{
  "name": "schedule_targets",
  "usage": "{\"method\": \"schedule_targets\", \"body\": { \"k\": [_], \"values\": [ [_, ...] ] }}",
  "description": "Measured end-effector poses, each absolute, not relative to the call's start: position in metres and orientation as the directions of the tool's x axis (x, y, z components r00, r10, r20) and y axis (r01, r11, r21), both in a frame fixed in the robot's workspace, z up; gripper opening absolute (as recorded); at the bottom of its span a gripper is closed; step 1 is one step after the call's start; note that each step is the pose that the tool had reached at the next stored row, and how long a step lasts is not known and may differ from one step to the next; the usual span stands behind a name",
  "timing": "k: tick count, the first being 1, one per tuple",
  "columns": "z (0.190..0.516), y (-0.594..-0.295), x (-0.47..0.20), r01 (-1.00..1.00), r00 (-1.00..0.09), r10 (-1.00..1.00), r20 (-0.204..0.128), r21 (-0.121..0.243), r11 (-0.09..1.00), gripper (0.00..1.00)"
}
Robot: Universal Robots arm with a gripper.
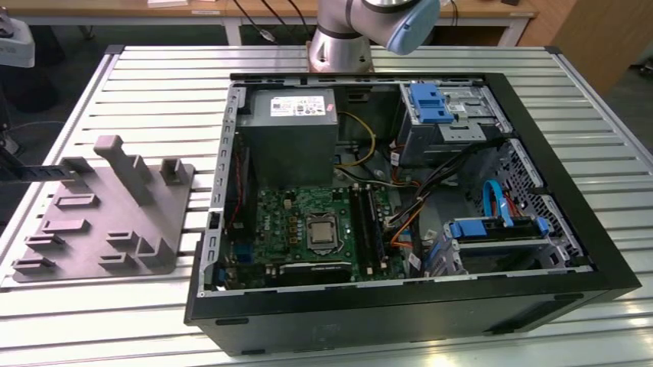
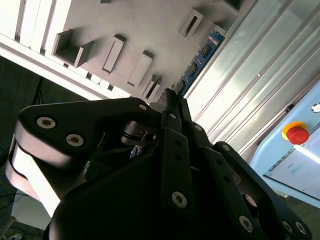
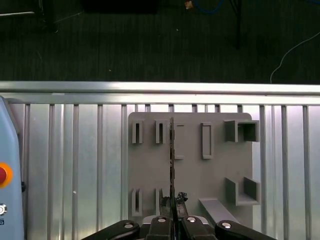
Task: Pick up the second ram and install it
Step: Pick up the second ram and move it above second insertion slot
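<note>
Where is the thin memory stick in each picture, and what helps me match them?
Exterior view: the second ram is a dark bar at the exterior view's far left, beside the grey plate.
Second wrist view: a bluish strip reaching out from the gripper, by the grey plate's edge.
First wrist view: edge-on, a thin dark line over the grey plate.
Shared landmark: the grey plate.
</note>
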State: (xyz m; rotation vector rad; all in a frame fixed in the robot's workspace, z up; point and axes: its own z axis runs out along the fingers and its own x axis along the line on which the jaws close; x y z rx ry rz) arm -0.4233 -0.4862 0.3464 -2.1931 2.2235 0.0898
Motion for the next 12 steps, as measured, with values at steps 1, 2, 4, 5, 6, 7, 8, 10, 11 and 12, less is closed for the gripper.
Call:
{"method": "schedule_targets", "body": {
  "k": [1,2,4,5,6,7,8,10,11,12],
  "values": [
    [0.3472,-0.4862,-0.4232,-1.0,-0.014,-0.999,-0.053,0.029,0.013,0.14],
    [0.348,-0.4862,-0.4232,-0.999,-0.015,-0.999,-0.053,0.029,0.013,0.14],
    [0.3493,-0.4863,-0.4232,-1.0,-0.015,-0.999,-0.053,0.029,0.013,0.14],
    [0.35,-0.4863,-0.4232,-1.0,-0.014,-0.999,-0.053,0.029,0.013,0.14],
    [0.3506,-0.4862,-0.4232,-1.0,-0.014,-0.999,-0.053,0.029,0.013,0.14],
    [0.3513,-0.4862,-0.4232,-1.0,-0.014,-0.999,-0.053,0.029,0.013,0.14],
    [0.3519,-0.4863,-0.4232,-1.0,-0.015,-0.999,-0.053,0.029,0.013,0.14],
    [0.3534,-0.4862,-0.4232,-0.999,-0.015,-0.999,-0.053,0.029,0.013,0.14],
    [0.3541,-0.4862,-0.4232,-1.0,-0.014,-0.999,-0.053,0.029,0.013,0.14],
    [0.3546,-0.4863,-0.4232,-1.0,-0.014,-0.999,-0.053,0.029,0.013,0.14]
  ]
}}
